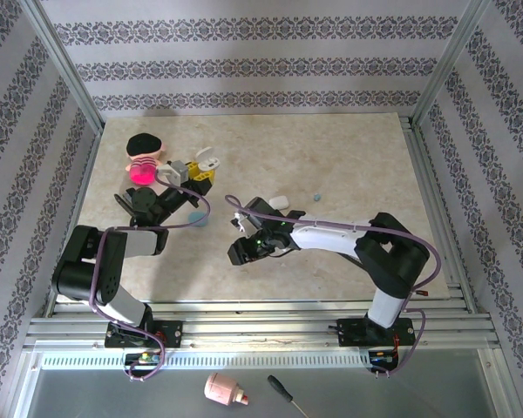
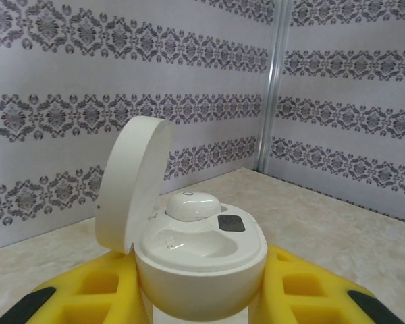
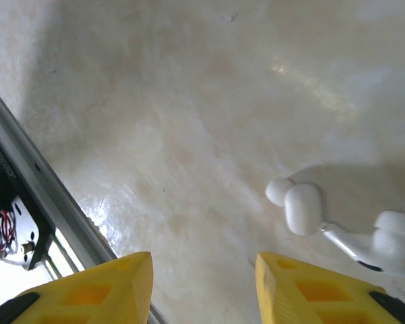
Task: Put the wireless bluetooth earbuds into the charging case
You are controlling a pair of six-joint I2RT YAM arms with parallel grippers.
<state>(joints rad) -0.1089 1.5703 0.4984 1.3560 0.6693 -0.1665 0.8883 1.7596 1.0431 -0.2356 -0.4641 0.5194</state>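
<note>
Left claw (image 2: 200, 298) clenched on open white case (image 2: 201, 264), held upright; one earbud (image 2: 192, 206) seated, other slot empty. Right arm reaches left, low over counter (image 3: 189, 121); right claw (image 3: 204, 287) released, empty. Loose earbud (image 3: 302, 209) lies ahead, off-centre. Centre claw over it, pinch gently.
</note>
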